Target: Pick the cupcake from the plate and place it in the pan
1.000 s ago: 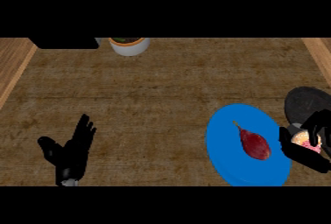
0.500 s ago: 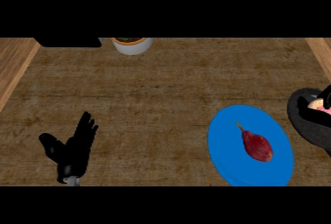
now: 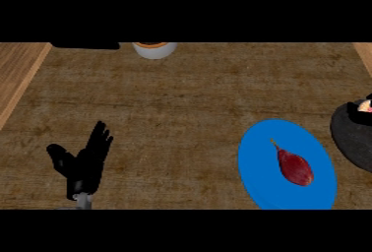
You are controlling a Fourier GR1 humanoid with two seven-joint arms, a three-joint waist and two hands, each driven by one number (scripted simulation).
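A blue plate point(image 3: 270, 147) lies at the lower right of the counter with a dark red, pointed food item point(image 3: 294, 166) on it. To its right, cut by the view's edge, sits the dark pan point(image 3: 349, 140). The pinkish cupcake point(image 3: 365, 105) shows at the pan's far side, half cut off. Only a dark bit of my right hand point(image 3: 354, 109) shows next to the cupcake, blending with the pan. My left hand point(image 3: 83, 165) rests open at the lower left, fingers up, far from the plate.
A white cup point(image 3: 155, 49) with an orange-brown top stands at the far edge, next to a dark object point(image 3: 83, 45). Lighter wooden borders run along the counter's left point(image 3: 18, 74) and far right sides.
The cupcake has travelled with my right hand from beside the plate, away and rightward, to above the pan at the view's edge. The left hand has stayed still.
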